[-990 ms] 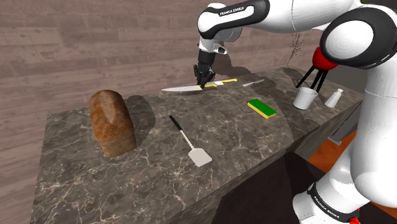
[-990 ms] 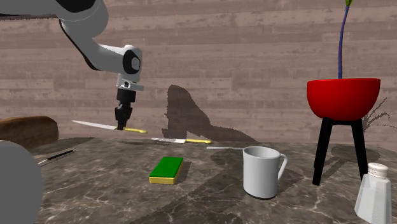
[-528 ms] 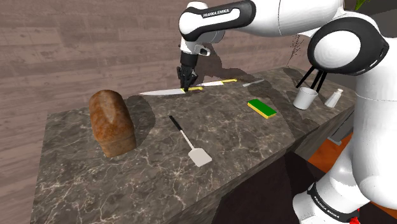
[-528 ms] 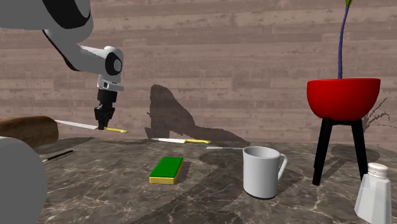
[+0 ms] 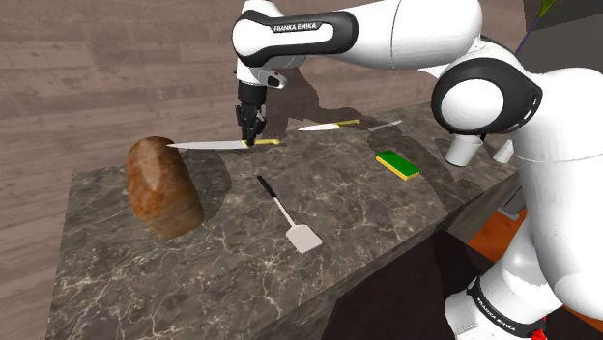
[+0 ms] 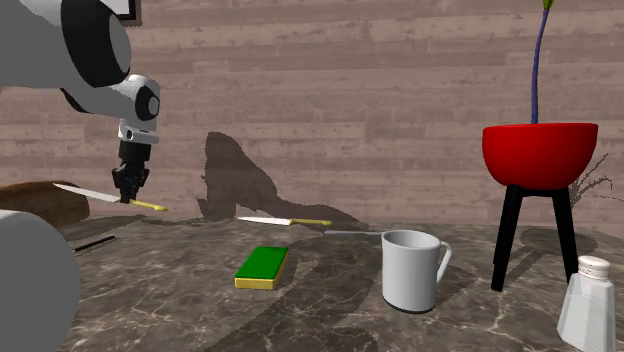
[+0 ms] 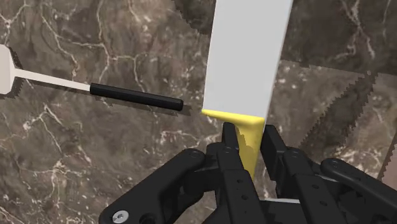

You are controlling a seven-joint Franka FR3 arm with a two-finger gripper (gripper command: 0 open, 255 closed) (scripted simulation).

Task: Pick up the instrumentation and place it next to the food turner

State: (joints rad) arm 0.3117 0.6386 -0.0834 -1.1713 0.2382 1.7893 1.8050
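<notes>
My gripper (image 5: pixel 251 138) is shut on the yellow handle of a long knife (image 5: pixel 203 145) with a pale blade, held level above the dark marble counter (image 5: pixel 367 208). The blade tip reaches over the brown bread loaf (image 5: pixel 162 186). In the wrist view the fingers (image 7: pixel 277 153) clasp the yellow handle, and the blade (image 7: pixel 248 57) runs away from the gripper (image 7: pixel 251 156). The food turner (image 5: pixel 288 216), with a black handle and white head, lies on the counter nearer the front edge than the gripper; its handle (image 7: pixel 135 97) lies below, beside the blade. In the second exterior view the gripper (image 6: pixel 128 190) carries the knife (image 6: pixel 90 193).
A second yellow-handled knife (image 5: pixel 329 125) lies at the counter's back edge. A green and yellow sponge (image 5: pixel 397 164) lies to the shoulder view's right. A white mug (image 6: pixel 410 270), a salt shaker (image 6: pixel 588 297) and a red bowl on black legs (image 6: pixel 538 153) stand at the far end.
The arm has carried the knife toward the shoulder view's left, from near the second knife to beside the bread loaf. The grip stays shut on the handle.
</notes>
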